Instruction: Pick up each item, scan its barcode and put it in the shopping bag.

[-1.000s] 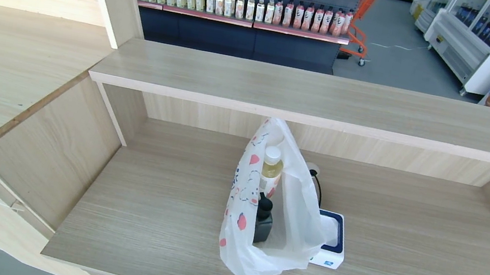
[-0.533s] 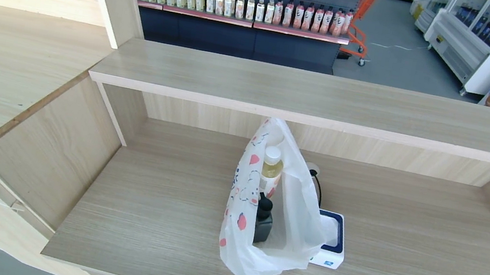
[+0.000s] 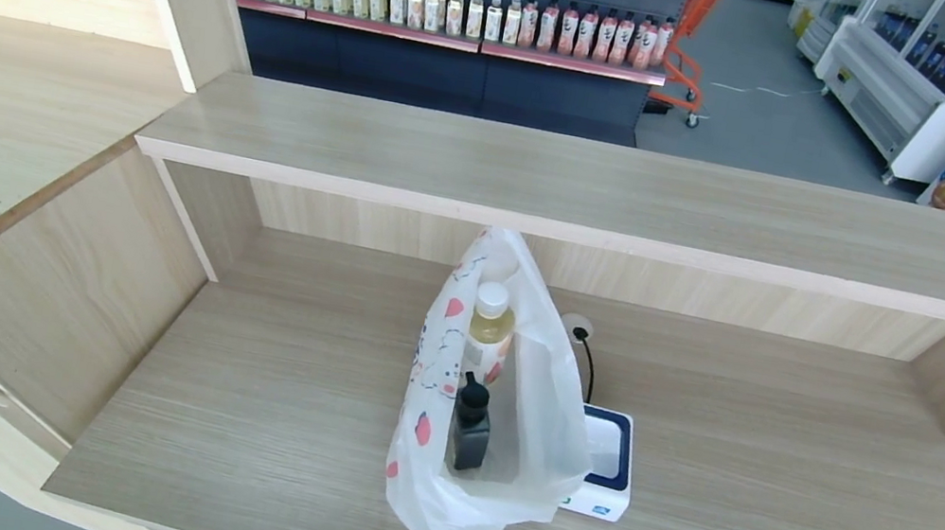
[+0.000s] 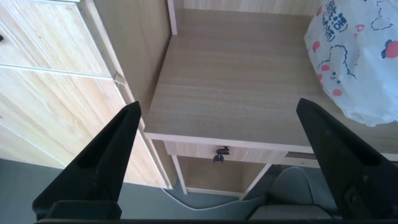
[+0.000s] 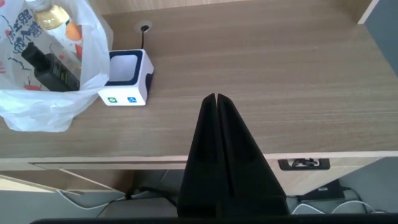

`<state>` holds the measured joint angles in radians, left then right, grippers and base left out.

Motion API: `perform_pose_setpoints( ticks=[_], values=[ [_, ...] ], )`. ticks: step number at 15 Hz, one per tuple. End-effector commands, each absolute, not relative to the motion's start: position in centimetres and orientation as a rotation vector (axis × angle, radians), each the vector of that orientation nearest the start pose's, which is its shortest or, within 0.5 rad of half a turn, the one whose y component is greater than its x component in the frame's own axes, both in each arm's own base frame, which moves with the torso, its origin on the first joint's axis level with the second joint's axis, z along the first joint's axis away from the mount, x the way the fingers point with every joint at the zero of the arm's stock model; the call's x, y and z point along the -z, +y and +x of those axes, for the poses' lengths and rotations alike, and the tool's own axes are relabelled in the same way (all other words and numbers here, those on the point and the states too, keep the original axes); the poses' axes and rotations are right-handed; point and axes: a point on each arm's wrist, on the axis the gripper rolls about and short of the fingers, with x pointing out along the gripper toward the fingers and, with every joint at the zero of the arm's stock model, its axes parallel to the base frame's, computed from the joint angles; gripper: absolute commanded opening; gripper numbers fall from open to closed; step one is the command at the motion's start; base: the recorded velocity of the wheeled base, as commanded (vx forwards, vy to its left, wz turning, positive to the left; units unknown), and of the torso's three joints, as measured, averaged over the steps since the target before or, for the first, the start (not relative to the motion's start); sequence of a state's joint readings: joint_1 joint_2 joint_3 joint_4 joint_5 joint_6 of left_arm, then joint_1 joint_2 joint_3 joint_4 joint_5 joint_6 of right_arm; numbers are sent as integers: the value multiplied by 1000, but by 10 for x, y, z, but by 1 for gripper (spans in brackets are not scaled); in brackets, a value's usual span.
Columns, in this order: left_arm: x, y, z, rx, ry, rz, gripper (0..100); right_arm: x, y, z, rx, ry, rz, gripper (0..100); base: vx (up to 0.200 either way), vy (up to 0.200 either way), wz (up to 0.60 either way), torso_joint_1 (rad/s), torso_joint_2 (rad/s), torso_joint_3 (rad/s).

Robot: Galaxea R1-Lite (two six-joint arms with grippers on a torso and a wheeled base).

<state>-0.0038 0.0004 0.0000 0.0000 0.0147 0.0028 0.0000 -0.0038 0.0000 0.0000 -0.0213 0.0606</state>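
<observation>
Two items sat bagged: the shopping bag (image 3: 418, 448) stood on the counter (image 3: 774, 527) near its middle, mouth gaping up and toward the robot. Inside it, a yellow drink bottle (image 3: 488, 330) stood at the back and a dark bottle (image 3: 469, 428) in front of it, both about upright. Just right of the bag, touching its plastic, was the scanner (image 3: 607, 480), with a cable (image 3: 588, 366) running from behind it to a hole in the countertop. Judged from that, the pick, scan and bag steps looked done for both bottles. Whether either was really scanned could not be told. Task looked finished or nearly so, maybe only arm retreat left.

Arms, left first. The left gripper (image 4: 219, 106) was held high, out in front of the counter's edge, left of the bag, which showed at the far side of its view. Its fingers were spread wide with nothing between them. The right gripper (image 5: 216, 99) was held high in front of the edge too, right of the scanner and well apart from it. Its fingers were pressed together, pinching nothing. Neither gripper touched the bag, the bottles or the scanner.
</observation>
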Motion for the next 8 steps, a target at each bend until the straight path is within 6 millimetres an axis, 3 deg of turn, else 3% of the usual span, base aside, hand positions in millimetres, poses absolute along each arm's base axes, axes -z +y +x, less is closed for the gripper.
perform_pose_setpoints(
  ticks=[1, 4, 8],
  values=[
    [-75, 0, -23, -11, 0, 3, 100, -75, 0, -23, 21, -1, 60, 0, 0, -200, 0, -2, -7, 2],
    [-75, 0, -23, -11, 0, 0, 100, -75, 0, -23, 21, -1, 61, 0, 0, -200, 0, 1, 4, 1],
    [-75, 0, -23, -9, 0, 3, 100, -75, 0, -23, 21, -1, 60, 0, 0, 0, 0, 0, 0, 0]
  ],
)
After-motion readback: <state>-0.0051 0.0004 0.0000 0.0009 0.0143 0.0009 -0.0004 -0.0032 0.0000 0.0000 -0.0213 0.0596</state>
